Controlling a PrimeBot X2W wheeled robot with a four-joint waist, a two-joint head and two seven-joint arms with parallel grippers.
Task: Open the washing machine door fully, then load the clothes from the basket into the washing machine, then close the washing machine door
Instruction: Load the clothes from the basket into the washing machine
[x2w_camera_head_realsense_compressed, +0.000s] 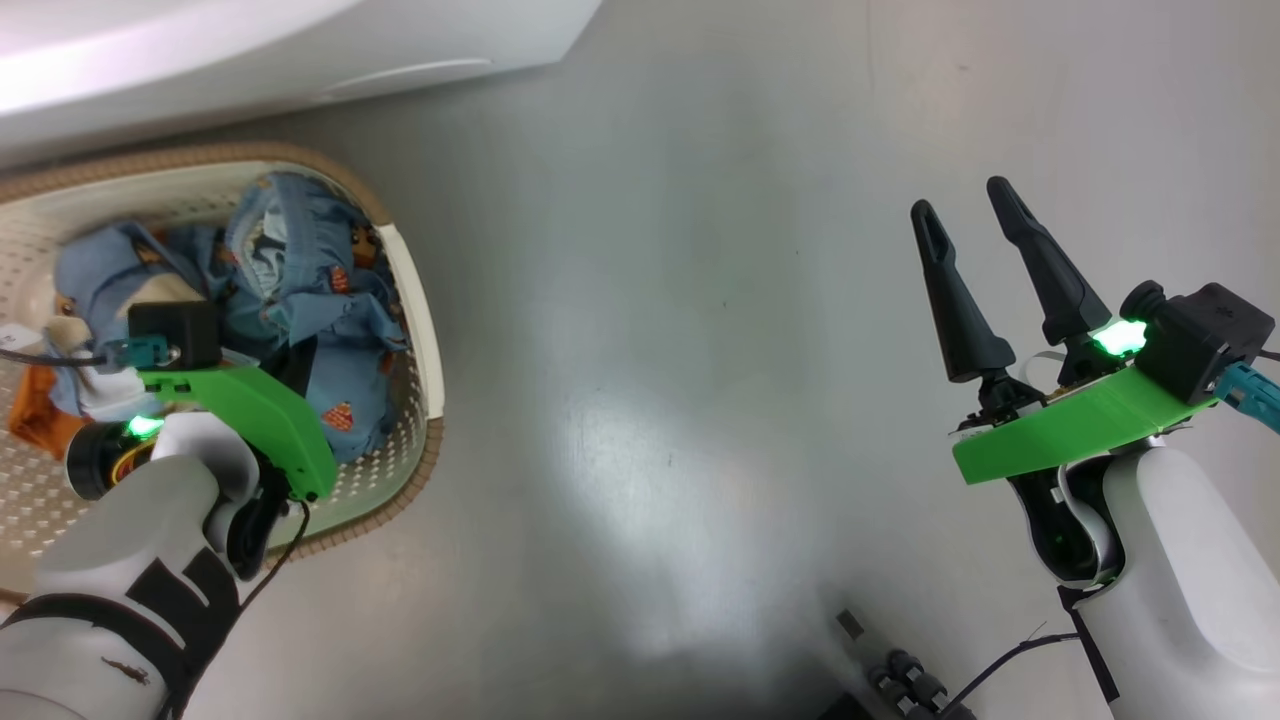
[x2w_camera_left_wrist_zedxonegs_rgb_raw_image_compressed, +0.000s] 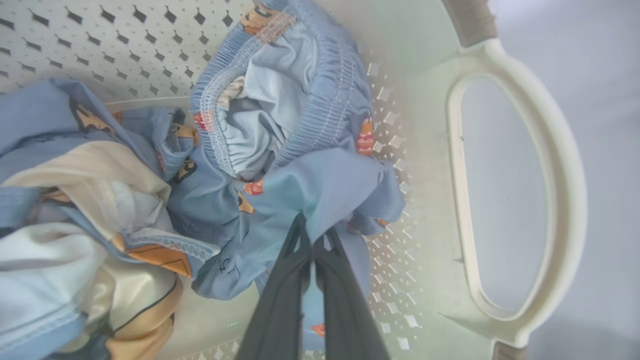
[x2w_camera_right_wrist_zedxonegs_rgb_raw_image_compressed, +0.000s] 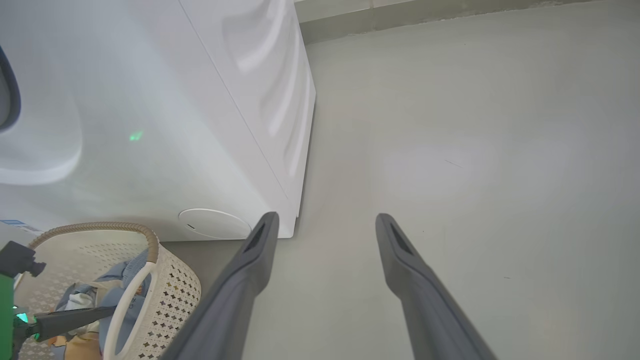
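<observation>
Clothes (x2w_camera_left_wrist_zedxonegs_rgb_raw_image_compressed: 325, 195) pinched, left jaws pointing down into basket (x2w_camera_left_wrist_zedxonegs_rgb_raw_image_compressed: 565, 150).

One basket (x2w_camera_head_realsense_compressed: 415, 310), one washer (x2w_camera_right_wrist_zedxonegs_rgb_raw_image_compressed: 150, 125). Two grippers: left gripper (x2w_camera_left_wrist_zedxonegs_rgb_raw_image_compressed: 312, 245) and right gripper (x2w_camera_head_realsense_compressed: 960, 197). The clothes (x2w_camera_head_realsense_compressed: 300, 260) are all bunched up, more than one, can't count exactly.

- A laundry corner: a big white washing machine (x2w_camera_right_wrist_zedxonegs_rgb_raw_image_compressed: 150, 125) stands on the floor, with a round cover low on its front.
- A cream perforated basket (x2w_camera_head_realsense_compressed: 420, 320) sits just beside it, holding crumpled light blue clothes (x2w_camera_left_wrist_zedxonegs_rgb_raw_image_compressed: 300, 190).
- The floor (x2w_camera_head_realsense_compressed: 750, 350) is bare, smooth and grey (home utility room or test room, I cannot tell which).
</observation>
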